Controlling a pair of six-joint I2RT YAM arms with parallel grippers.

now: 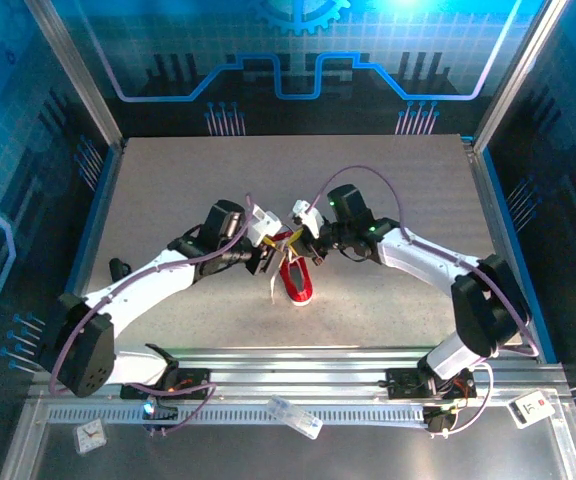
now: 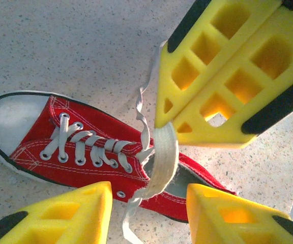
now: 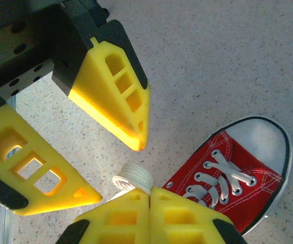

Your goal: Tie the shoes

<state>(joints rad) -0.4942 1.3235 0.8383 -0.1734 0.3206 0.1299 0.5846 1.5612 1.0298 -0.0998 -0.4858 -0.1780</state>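
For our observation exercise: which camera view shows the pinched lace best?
Left wrist: the lace runs in plain sight from the shoe up into the right gripper, shut on it. Right wrist shows a short end poking past the gripper; in the top view it is too small to follow.

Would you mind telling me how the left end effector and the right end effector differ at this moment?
The left yellow-fingered end effector has its jaws apart and grips nothing. The right yellow-fingered end effector is shut, pinching the flat white lace. Both have the same yellow ribbed fingers and hang close together near the small red canvas sneaker.
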